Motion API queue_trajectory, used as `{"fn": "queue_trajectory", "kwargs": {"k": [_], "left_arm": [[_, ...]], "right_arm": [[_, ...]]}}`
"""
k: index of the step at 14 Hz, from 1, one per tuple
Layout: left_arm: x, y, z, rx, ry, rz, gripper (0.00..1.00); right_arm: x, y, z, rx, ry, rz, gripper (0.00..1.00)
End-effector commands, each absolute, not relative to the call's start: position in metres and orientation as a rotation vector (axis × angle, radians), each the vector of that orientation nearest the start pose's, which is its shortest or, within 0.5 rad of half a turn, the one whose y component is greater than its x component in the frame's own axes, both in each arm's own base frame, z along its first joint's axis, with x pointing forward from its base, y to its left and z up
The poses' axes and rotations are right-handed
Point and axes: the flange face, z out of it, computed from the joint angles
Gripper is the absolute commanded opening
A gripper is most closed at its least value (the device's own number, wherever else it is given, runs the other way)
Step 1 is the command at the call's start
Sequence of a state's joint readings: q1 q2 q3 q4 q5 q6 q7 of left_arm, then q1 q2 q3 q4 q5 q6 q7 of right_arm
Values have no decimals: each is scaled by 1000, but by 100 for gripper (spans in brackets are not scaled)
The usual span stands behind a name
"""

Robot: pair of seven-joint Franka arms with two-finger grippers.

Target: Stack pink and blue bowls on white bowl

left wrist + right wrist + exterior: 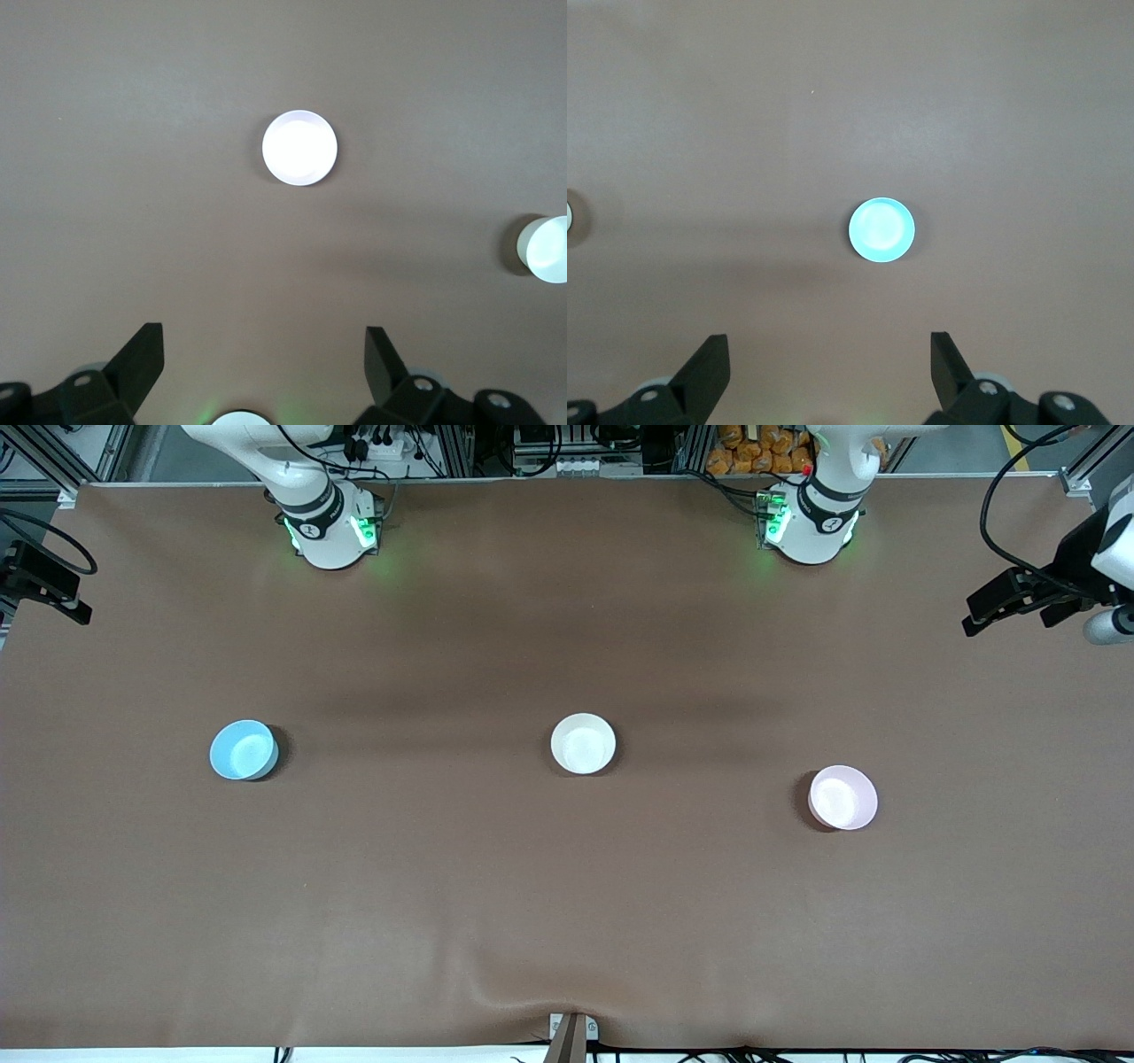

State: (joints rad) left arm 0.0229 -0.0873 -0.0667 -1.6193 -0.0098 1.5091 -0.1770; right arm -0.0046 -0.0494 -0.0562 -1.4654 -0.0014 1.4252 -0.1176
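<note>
Three bowls sit apart on the brown table cover, all upright. The white bowl (583, 743) is in the middle. The blue bowl (244, 750) lies toward the right arm's end and the pink bowl (842, 797) toward the left arm's end, slightly nearer the front camera. My left gripper (264, 334) hangs open and high over the table, looking down on the pink bowl (299, 147), with the white bowl (545, 250) off to the side. My right gripper (828, 340) is open too, high over the blue bowl (881, 230). Neither holds anything. The front view shows both grippers.
Both arm bases (330, 530) (808, 524) stand along the table edge farthest from the front camera. My black grippers (1019, 598) (40, 580) jut in at the two ends. The cover bulges by a small bracket (571, 1035) at the nearest edge.
</note>
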Motion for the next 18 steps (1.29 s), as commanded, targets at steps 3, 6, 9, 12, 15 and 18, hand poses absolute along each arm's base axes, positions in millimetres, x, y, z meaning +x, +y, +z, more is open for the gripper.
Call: {"fn": "queue_trajectory", "kwargs": {"k": [3, 6, 9, 12, 15, 18], "left_arm": [[524, -20, 650, -3103, -175, 41, 100], [530, -20, 651, -3091, -145, 34, 100], [532, -11, 642, -3109, -10, 66, 100], [532, -7, 641, -3115, -29, 71, 100], [531, -13, 639, -3111, -93, 74, 100], [531, -14, 637, -3112, -93, 58, 100]], "right_arm": [[522, -32, 691, -3127, -70, -11, 100], [522, -33, 691, -3127, -75, -11, 100], [523, -35, 690, -3127, -70, -7, 100], [523, -36, 690, -3129, -68, -6, 100], [523, -35, 690, -3127, -68, -7, 100], [523, -35, 689, -3127, -68, -2, 100]]}}
